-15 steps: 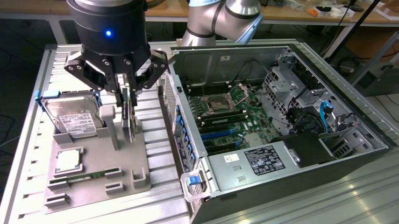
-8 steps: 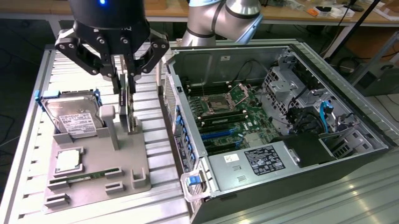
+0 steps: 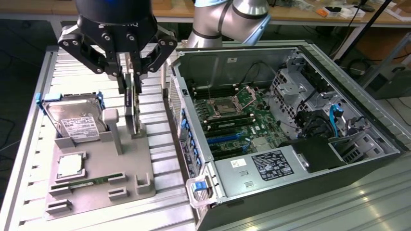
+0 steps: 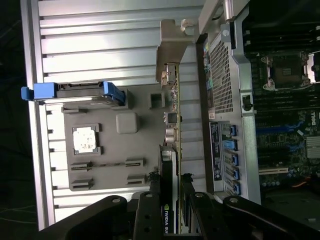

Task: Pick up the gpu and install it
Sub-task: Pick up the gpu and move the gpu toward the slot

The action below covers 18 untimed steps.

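My hand [image 3: 130, 89] is pinched on the gpu [image 3: 134, 113], one finger against either face near its upper edge, and the card stands upright on edge. It is over the grey holder tray [image 3: 128, 163] on the worktop [image 3: 29, 168], between the hard drive [image 3: 76, 120] and the open computer case [image 3: 270, 120]. Its lower edge is clear of the tray.

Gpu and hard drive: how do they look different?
The gpu is a thin card standing on edge; the hard drive is a thicker silver box, leaning back. The tool grips the gpu; the hard drive is left alone. Of the two, only the hard drive sits on the grey holder beside the computer case.
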### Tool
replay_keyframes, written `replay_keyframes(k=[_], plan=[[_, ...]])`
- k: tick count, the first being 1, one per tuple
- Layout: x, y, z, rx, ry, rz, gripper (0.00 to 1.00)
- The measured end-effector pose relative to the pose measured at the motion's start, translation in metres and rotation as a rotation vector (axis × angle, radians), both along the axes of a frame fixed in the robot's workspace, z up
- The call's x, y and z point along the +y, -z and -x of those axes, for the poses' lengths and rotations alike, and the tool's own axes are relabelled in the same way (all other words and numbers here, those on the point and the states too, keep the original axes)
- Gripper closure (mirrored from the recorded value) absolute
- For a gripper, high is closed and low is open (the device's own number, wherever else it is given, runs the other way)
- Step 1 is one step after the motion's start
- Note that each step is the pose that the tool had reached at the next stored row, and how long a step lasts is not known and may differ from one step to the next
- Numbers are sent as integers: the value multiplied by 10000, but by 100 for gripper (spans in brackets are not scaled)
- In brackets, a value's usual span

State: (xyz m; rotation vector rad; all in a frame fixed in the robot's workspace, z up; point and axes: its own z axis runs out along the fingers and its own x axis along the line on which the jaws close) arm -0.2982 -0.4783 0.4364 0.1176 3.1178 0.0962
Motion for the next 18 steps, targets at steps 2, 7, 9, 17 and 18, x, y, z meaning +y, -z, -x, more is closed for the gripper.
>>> replay_keyframes(k=[2,7,9,17,18], plan=[[0,0,-44,-1,0,0,73],[0,0,-162,0,-1,0,73],[0,0,-211,0,0,0,73],[0,0,-420,0,-1,0,73],[0,1,-441,0,0,-1,73]])
